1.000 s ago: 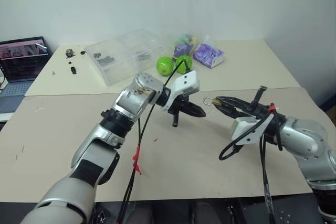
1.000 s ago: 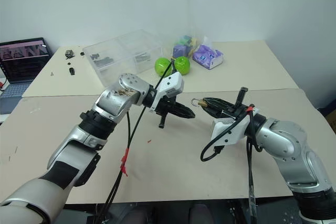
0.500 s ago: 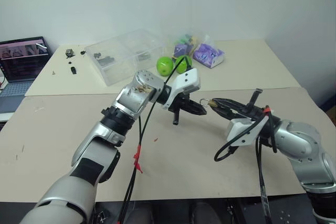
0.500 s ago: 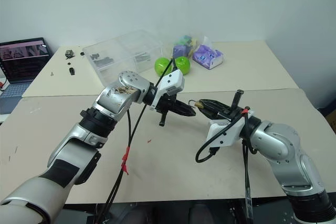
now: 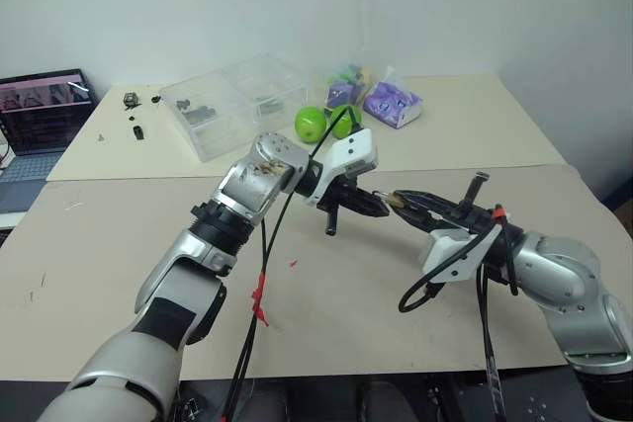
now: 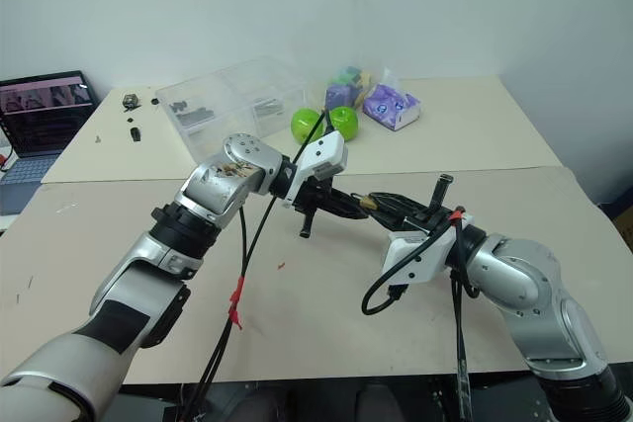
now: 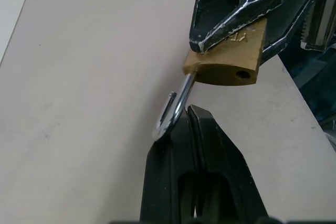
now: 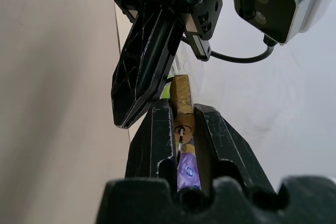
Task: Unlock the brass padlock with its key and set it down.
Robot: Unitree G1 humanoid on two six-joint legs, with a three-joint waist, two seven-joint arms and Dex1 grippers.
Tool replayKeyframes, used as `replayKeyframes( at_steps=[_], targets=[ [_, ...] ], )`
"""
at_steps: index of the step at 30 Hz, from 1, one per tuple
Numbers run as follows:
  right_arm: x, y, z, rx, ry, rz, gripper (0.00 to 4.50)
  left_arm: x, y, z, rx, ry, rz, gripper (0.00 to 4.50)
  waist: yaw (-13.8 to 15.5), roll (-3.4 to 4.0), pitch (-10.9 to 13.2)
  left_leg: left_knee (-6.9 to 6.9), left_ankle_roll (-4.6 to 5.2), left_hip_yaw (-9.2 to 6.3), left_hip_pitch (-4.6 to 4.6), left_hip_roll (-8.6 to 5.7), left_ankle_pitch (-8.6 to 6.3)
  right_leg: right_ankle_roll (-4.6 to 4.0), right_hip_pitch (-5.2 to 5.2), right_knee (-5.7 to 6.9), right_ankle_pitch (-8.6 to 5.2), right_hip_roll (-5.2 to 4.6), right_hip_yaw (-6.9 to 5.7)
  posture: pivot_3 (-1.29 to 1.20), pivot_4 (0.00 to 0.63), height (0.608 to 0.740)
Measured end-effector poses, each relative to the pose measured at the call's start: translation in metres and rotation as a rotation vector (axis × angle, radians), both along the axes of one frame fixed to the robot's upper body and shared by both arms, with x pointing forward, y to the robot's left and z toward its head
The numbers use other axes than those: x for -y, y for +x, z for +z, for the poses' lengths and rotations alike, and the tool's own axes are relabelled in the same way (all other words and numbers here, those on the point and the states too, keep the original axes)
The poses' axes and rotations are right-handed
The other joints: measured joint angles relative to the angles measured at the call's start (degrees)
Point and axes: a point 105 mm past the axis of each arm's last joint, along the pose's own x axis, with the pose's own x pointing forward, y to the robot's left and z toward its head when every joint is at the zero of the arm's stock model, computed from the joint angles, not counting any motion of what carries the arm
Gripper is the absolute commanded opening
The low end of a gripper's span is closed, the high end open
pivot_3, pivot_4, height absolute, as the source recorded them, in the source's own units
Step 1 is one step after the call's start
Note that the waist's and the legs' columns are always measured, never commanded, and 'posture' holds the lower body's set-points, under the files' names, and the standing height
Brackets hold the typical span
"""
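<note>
Brass, dull gold and stamped with faint letters, is seen pinched between the two black fingers of the right gripper [image 8: 184, 129]: the brass padlock [image 7: 231, 56] is held in the air above the tan table [image 5: 119, 274], near the middle of the scene; in the right wrist view its body is seen clamped edge-on between the two pads, with the key [image 8: 180, 141] seated in the keyhole and hanging from it as a thin silver stem. The padlock's silvery shackle [image 7: 173, 111] is shown swung open, one leg still in the body and the free end clear of it; the curve of the loop is touching the tip of the left gripper [image 7: 191, 116], whose fingers are pressed flat together with nothing visible between them. In the head views the two grippers are met tip to tip over the table, the left arm reaching in from the left, the right from the right.

At the back of the table two green apples [image 5: 312, 124] are seen beside a clear plastic box [image 5: 232, 101], with a purple packet [image 5: 393, 101] just to their right; a laptop [image 5: 40, 111] is standing open at the far left edge; a tiny red speck [image 5: 293, 264] is lying on the table below the left forearm.
</note>
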Motion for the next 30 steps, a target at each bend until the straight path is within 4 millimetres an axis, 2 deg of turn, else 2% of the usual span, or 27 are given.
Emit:
replayKeyframes(
  at_steps=[15, 21, 24, 26, 29, 30],
  targets=[
    [0.005, -0.001, -0.011, -0.051, 0.011, -0.026, 0.15, -0.003, 0.002, -0.001, 0.007, 0.012, 0.01, 0.08, 0.0, 0.0, 0.0, 0.0, 0.0, 0.0, 0.0, 0.0, 0.0, 0.0, 0.0, 0.0, 0.0, 0.0, 0.0, 0.0, 0.15, 0.74],
    [0.036, 0.012, -0.025, -0.135, 0.003, -0.123, 0.15, -0.018, 0.007, -0.004, 0.023, 0.042, 0.05, 0.08, -0.1, 0.0, 0.0, -0.01, 0.0, 0.03, 0.02, 0.0, 0.0, 0.0, 0.0, 0.0, 0.0, 0.0, 0.04, 0.0, 0.15, 0.74],
    [0.054, 0.021, -0.022, -0.136, -0.001, -0.176, 0.15, -0.032, 0.01, -0.013, 0.008, 0.06, 0.092, 0.08, -0.2, 0.0, 0.0, -0.02, 0.0, 0.04, 0.05, 0.02, 0.0, -0.01, -0.01, 0.02, 0.0, 0.01, 0.04, 0.0, 0.15, 0.74],
    [0.053, 0.023, -0.018, -0.121, -0.001, -0.166, 0.15, -0.037, 0.011, -0.016, 0.004, 0.062, 0.113, 0.08, -0.2, 0.01, 0.0, -0.03, 0.0, 0.02, 0.04, 0.05, 0.0, 0.0, -0.02, 0.03, 0.0, 0.04, 0.04, 0.0, 0.15, 0.74],
    [0.048, 0.024, -0.014, -0.107, 0.004, -0.141, 0.15, -0.047, 0.014, -0.016, 0.014, 0.061, 0.157, 0.74, -0.1, 0.0, 0.0, -0.03, 0.0, 0.01, 0.03, 0.07, 0.0, 0.0, -0.02, 0.03, 0.0, 0.06, 0.04, 0.0, 0.15, 0.74],
    [0.046, 0.024, -0.013, -0.107, 0.01, -0.132, 0.15, -0.05, 0.015, -0.015, 0.013, 0.06, 0.171, 1.18, -0.1, 0.01, 0.0, -0.03, 0.0, 0.01, 0.03, 0.07, 0.0, 0.0, -0.02, 0.02, 0.0, 0.06, 0.04, 0.0, 0.15, 0.74]
  ],
)
